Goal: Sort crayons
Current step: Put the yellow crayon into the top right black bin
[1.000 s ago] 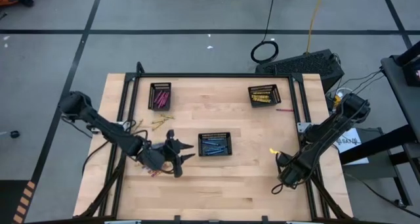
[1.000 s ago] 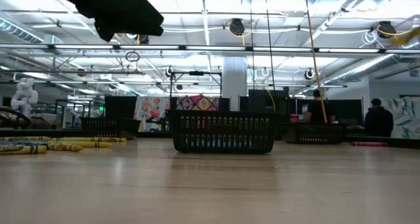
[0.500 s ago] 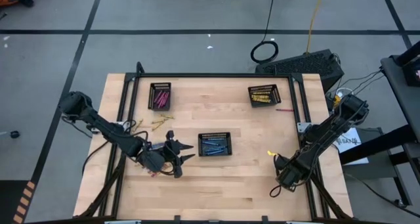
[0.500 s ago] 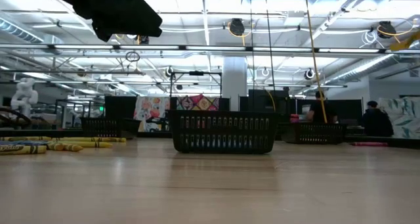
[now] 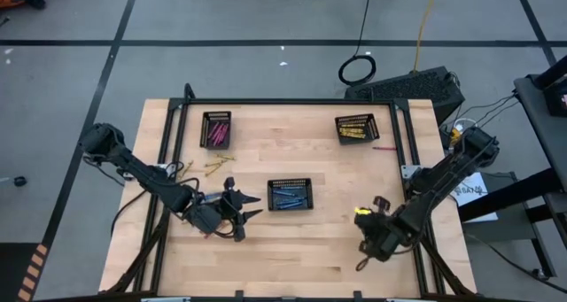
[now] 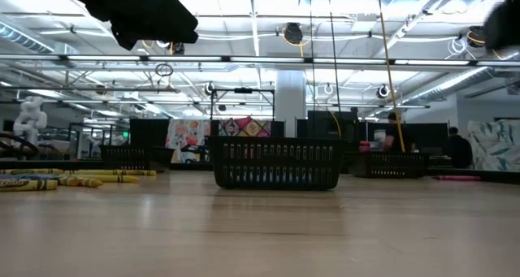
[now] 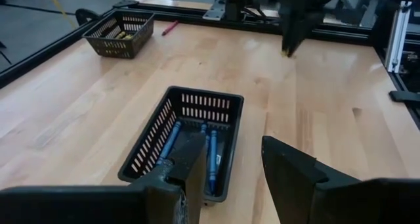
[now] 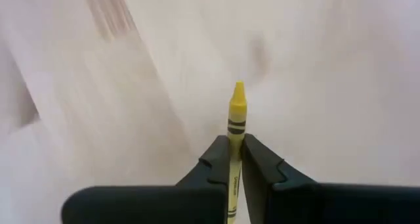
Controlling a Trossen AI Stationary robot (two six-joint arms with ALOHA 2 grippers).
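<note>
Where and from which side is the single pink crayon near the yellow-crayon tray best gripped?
Probably at the middle of the pink crayon, from straight above, closing across its thin width: it lies flat on the table, apart from the tray.

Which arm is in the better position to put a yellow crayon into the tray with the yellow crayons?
The right arm, probably. The right gripper is already shut on a yellow crayon, and the yellow tray is on its side of the table. The left gripper is open and empty beside the blue tray.
</note>
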